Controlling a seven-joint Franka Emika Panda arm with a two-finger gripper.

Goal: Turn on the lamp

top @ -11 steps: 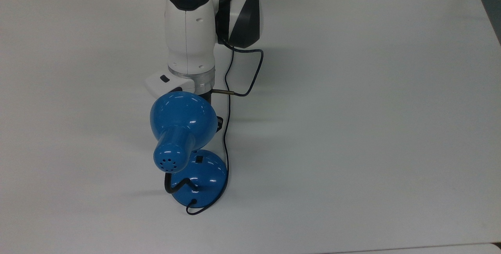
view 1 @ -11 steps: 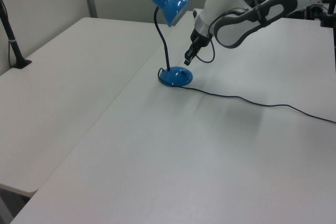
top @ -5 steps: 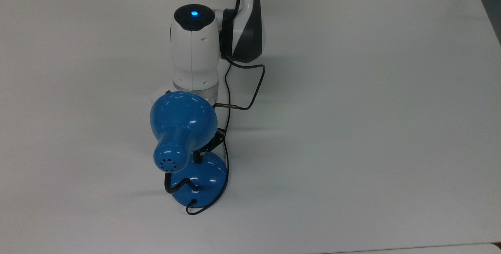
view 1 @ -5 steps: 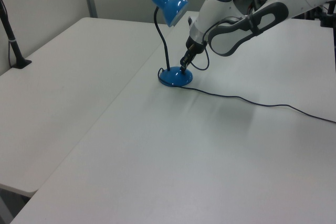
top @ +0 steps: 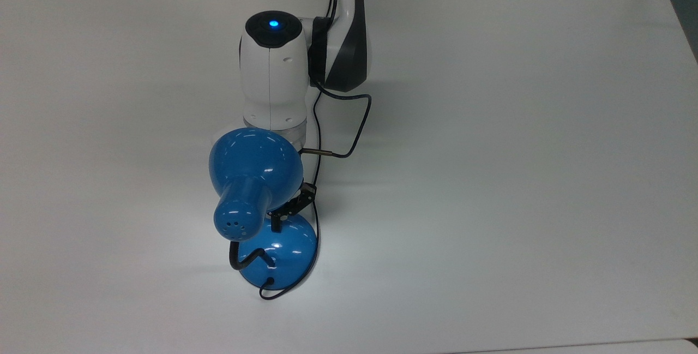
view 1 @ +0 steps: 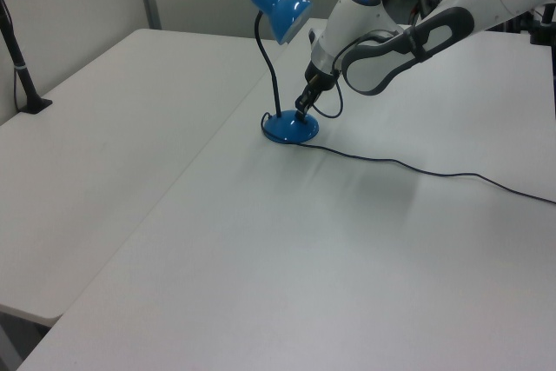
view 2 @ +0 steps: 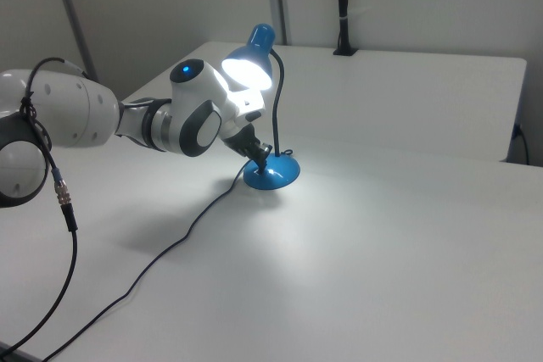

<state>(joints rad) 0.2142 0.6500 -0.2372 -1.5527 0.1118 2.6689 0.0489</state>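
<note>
The lamp [top: 256,179] stands on the white table [top: 518,152], well away from every table edge, nearer the top view's left than the top view's right. Its round domed base [top: 283,258] rests flat on the table surface. A black gooseneck [view 1: 265,58] rises from the base and carries the domed shade [view 2: 250,65]. In the right view the inside of the shade glows bright white, and a lighted patch spreads over the table around the base. The lamp is lit.

The lamp's black cord [view 1: 408,167] leaves the base and runs across the table toward the left view's right edge.

The arm [top: 272,70] reaches in from the top edge of the top view, with a blue indicator light [top: 273,24] on its upper housing. The pincer [top: 278,222] points down at the base, under the shade as the top view shows it. Its tip is at the upper face of the base, on the side of the base toward the arm. In the left view the pincer [view 1: 301,110] meets the base at the side toward the left view's right. In the right view the pincer [view 2: 260,156] sits just above the base [view 2: 273,173]. The pincer is closed; nothing is seen held in it.

A black post [view 1: 19,67] stands clamped at the far table edge at the left view's left.
</note>
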